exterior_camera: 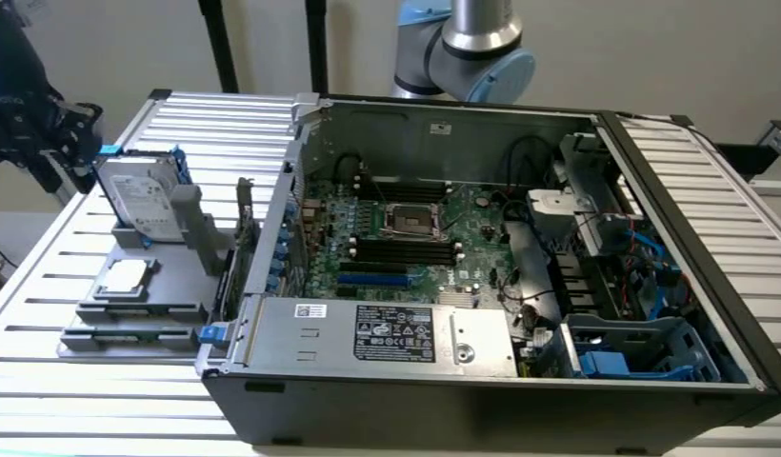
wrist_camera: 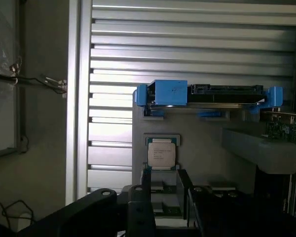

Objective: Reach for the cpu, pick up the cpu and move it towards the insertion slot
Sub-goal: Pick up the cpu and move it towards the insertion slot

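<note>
Dark parted jaws, partly cut off, hover high above the cpu (wrist_camera: 161,154).

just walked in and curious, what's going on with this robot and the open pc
A robot arm is working beside an open computer case. Its gripper is open and empty, high above the cpu and not touching it. The cpu lies flat in a grey holder beside an upright hard drive, not yet picked up. The insertion slot sits inside the case.
</note>
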`<state>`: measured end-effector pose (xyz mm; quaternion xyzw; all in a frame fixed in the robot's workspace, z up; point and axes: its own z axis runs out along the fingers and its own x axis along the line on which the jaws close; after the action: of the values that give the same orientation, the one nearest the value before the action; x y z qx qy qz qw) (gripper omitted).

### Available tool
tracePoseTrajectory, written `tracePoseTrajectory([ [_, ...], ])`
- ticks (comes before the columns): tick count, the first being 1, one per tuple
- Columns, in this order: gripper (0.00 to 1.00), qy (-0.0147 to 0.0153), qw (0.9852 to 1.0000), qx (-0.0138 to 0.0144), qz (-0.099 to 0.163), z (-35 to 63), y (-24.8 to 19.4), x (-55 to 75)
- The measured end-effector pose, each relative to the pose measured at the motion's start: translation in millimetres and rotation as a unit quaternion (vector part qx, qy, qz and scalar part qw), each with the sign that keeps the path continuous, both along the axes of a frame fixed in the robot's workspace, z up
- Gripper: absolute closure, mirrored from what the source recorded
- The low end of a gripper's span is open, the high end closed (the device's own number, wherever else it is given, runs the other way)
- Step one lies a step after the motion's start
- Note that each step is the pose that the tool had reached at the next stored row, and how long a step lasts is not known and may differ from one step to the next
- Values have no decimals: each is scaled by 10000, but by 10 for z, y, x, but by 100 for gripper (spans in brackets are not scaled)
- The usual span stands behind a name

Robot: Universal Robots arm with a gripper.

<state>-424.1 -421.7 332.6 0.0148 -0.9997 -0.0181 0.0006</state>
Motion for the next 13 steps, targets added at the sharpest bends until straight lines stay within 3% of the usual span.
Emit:
tracePoseTrajectory([
  [2, 53, 1, 10000, 0, 0, 0, 0, 0],
  [5, 47, -1, 10000, 1, 0, -13, 0, 0],
  [6, 40, -1, 10000, 0, 0, -27, 0, 0],
  [13, 40, 0, 10000, 0, 0, -154, 0, 7],
])
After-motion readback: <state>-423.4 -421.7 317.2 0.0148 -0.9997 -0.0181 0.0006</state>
